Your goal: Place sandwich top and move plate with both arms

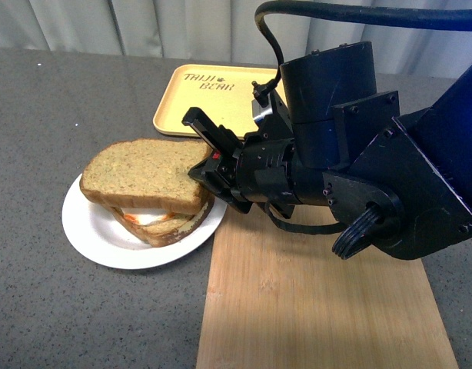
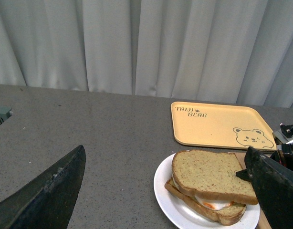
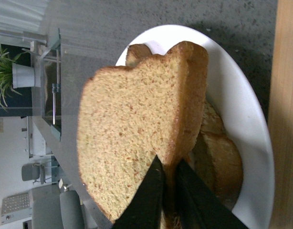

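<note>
Our L gripper (image 2: 165, 151) hangs spread wide and empty, w/ the plate (image 1: 98, 234) ahead of it. The top (image 1: 144, 173) lies over the egg slice (image 1: 174, 228) on the plate. R gripper (image 1: 207, 163) pinches the top's right edge, so we judge R must release first.

Sandwich top (image 2: 211, 174) over egg (image 2: 212, 204), on plate (image 2: 164, 193)
</note>
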Controlling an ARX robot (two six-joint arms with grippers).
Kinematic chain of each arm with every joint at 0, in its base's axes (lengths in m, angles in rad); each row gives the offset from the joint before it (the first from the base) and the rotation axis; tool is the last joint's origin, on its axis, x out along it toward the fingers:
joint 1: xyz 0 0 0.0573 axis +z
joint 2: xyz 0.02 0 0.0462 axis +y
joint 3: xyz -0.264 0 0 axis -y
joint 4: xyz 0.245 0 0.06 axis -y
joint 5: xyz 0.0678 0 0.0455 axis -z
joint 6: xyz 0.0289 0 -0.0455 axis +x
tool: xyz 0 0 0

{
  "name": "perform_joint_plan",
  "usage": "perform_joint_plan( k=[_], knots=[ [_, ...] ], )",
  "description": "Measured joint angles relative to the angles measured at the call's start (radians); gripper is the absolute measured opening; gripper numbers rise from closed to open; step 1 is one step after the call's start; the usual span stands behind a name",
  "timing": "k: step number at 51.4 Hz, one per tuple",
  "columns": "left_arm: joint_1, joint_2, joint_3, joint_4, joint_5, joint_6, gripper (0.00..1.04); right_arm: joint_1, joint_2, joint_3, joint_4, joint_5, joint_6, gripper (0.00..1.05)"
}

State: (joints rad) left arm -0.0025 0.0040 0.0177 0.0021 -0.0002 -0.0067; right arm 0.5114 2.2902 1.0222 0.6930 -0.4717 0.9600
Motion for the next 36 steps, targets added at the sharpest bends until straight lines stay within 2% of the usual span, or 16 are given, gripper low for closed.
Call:
perform_joint_plan(
  k=[3, 11, 24, 26, 31, 32, 36],
  knots=[
    [0.0, 0.0, 0.0, 0.0, 0.0, 0.0, 0.98, -0.002, -0.002, -0.021, -0.002, 0.0, -0.017, 0.25],
    [0.0, 0.0, 0.0, 0.0, 0.0, 0.0, 0.98, -0.009, -0.073, -0.081, -0.013, 0.032, -0.066, 0.53],
    [0.0, 0.0, 0.0, 0.0, 0.0, 0.0, 0.98, -0.024, -0.151, -0.119, -0.055, 0.067, -0.161, 0.94],
    [0.0, 0.0, 0.0, 0.0, 0.0, 0.0, 0.98, -0.025, -0.151, -0.119, -0.055, 0.067, -0.163, 0.97],
    [0.0, 0.0, 0.0, 0.0, 0.0, 0.0, 0.98, -0.024, -0.151, -0.12, -0.056, 0.067, -0.17, 0.95],
    [0.0, 0.0, 0.0, 0.0, 0.0, 0.0, 0.98, -0.021, -0.15, -0.124, -0.043, 0.094, -0.176, 0.95],
    [0.0, 0.0, 0.0, 0.0, 0.0, 0.0, 0.98, -0.006, -0.131, -0.177, 0.136, 0.294, -0.296, 0.83]
  ],
)
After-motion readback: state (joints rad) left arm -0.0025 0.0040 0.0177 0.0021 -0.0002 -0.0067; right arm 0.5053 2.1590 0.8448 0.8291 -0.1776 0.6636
